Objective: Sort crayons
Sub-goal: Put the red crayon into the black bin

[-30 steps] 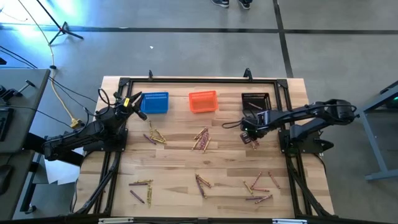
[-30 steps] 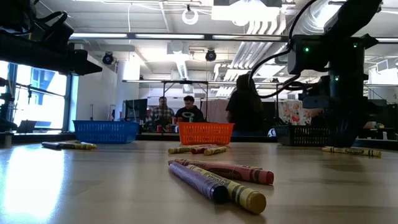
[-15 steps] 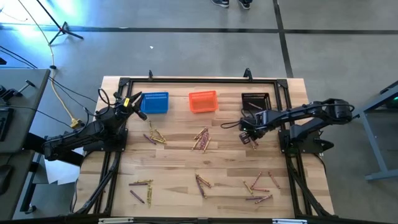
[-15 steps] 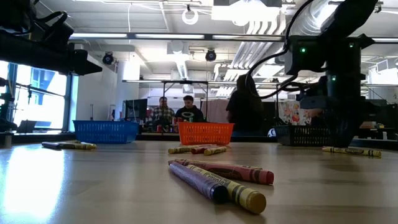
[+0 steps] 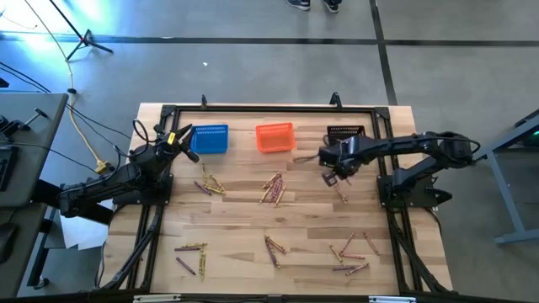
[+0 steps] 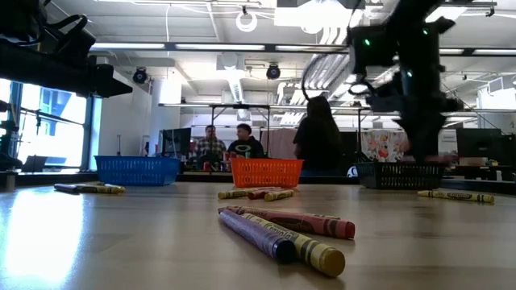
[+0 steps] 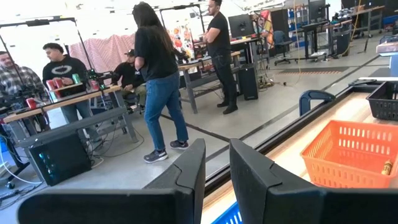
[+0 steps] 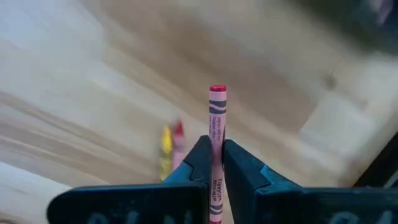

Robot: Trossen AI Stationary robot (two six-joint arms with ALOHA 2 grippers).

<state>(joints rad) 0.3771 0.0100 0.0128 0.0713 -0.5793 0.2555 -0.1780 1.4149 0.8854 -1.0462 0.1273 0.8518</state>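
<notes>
Right wrist view shows the right tool (image 8: 214, 163) clamped on a reddish-pink crayon (image 8: 217, 118) above the bench (image 5: 236, 219), so it should stay level until over the black basket; the left tool (image 7: 216, 168), fingers apart, waits by the blue basket (image 5: 210, 139).

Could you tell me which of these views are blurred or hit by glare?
Right wrist view: the table is smeared, while the red crayon between the fingers stays sharp. Low view: the right arm is blurred; ceiling lights glare. High view: glare in one corner. Left wrist view: sharp.
</notes>
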